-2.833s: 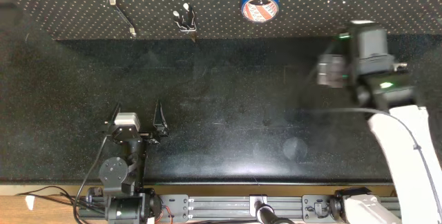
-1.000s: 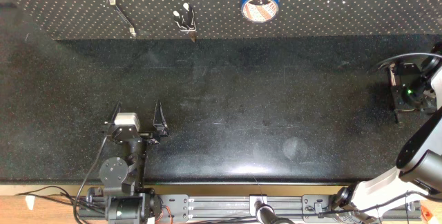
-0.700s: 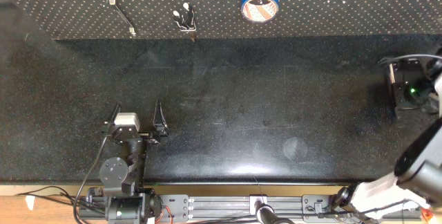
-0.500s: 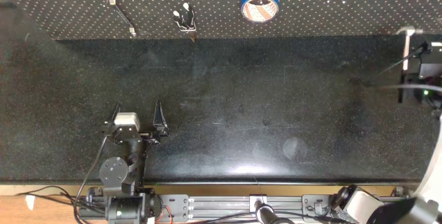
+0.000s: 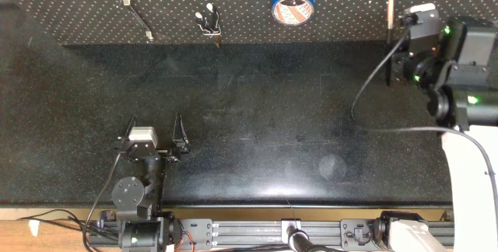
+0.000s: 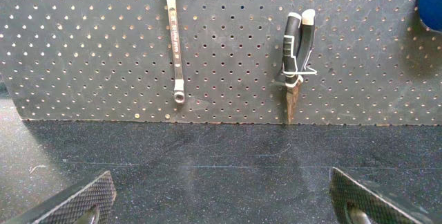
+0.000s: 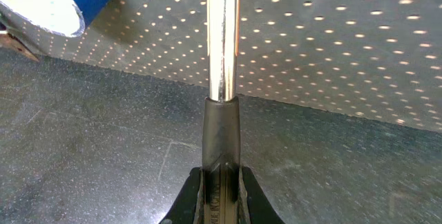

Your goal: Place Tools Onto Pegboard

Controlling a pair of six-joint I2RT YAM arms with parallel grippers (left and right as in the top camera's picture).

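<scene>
No legible text or numbers.

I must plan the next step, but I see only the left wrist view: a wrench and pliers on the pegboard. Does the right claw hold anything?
Observer: Yes. The right claw is shut on a hammer, at its black grip.
Operator: Where is the hammer's head?
Observer: In the top view it is up against the pegboard, near the right end. I cannot tell whether it hangs on a hook.
Operator: What is the blue thing at the edge of my view?
Observer: A roll of tape. It hangs on the pegboard between the pliers and the hammer.
</scene>
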